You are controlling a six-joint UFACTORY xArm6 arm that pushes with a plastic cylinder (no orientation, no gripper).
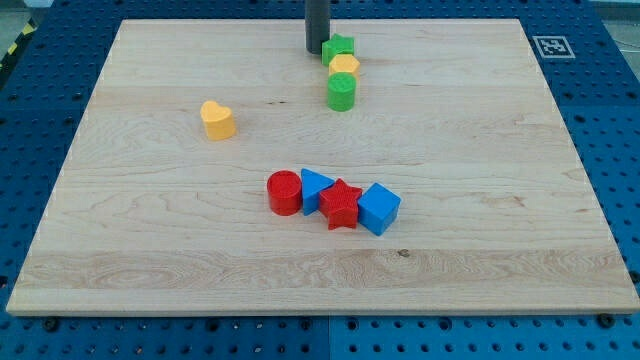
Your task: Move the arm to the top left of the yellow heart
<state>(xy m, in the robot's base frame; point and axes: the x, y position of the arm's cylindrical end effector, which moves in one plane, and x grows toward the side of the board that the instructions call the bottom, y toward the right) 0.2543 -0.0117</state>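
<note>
The yellow heart [217, 119] lies on the wooden board [150, 220], left of centre in the upper half. My tip [316, 51] touches down near the view's top centre, just left of a green star-shaped block [339, 46]. The tip is well to the right of the yellow heart and above it, about a hundred pixels away. The rod runs straight up out of the view's top.
Below the green star sit a yellow hexagonal block [345, 65] and a green cylinder [342, 91] in a column. At centre, a row holds a red cylinder [284, 192], a blue triangle [315, 187], a red star [342, 204] and a blue cube [379, 208].
</note>
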